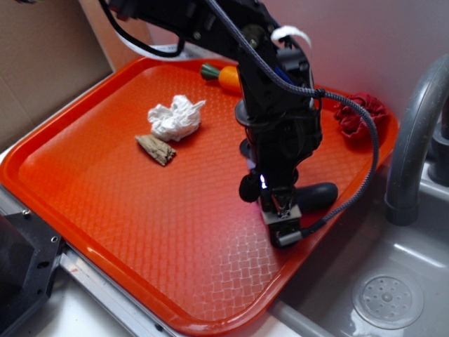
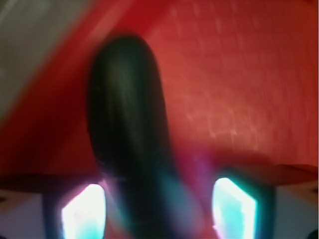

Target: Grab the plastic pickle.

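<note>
The plastic pickle is a dark, smooth, sausage-shaped piece lying on the orange tray close to its right rim. My gripper points down right over its left end and hides part of it. In the wrist view the pickle runs away from me between my two glowing fingertips, which stand wide apart. The gripper is open and straddles the pickle's near end. A gap of tray shows on the right side, and the left fingertip is close to the pickle.
On the tray lie a crumpled white paper, a brown wood chip, an orange carrot partly behind the arm, and a red cloth. A grey faucet and a sink drain are just right of the tray.
</note>
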`<control>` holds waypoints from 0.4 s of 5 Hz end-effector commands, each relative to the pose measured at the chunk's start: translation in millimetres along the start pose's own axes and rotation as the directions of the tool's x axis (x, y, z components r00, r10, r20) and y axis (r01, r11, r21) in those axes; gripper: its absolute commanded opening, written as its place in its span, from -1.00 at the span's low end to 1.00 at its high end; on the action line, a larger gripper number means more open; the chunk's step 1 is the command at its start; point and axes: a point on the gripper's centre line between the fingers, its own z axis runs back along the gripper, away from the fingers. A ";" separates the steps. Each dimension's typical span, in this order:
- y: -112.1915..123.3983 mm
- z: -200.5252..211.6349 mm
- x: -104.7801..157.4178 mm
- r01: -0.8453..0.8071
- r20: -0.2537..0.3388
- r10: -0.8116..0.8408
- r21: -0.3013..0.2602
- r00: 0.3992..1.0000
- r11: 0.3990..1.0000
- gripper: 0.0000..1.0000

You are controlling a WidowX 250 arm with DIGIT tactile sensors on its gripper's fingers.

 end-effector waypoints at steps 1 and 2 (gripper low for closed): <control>27.7 27.1 1.3 0.037 0.154 -0.037 0.005 0.987 0.999 -1.00; 32.3 51.2 -9.8 0.052 0.193 -0.057 0.031 0.979 0.998 -1.00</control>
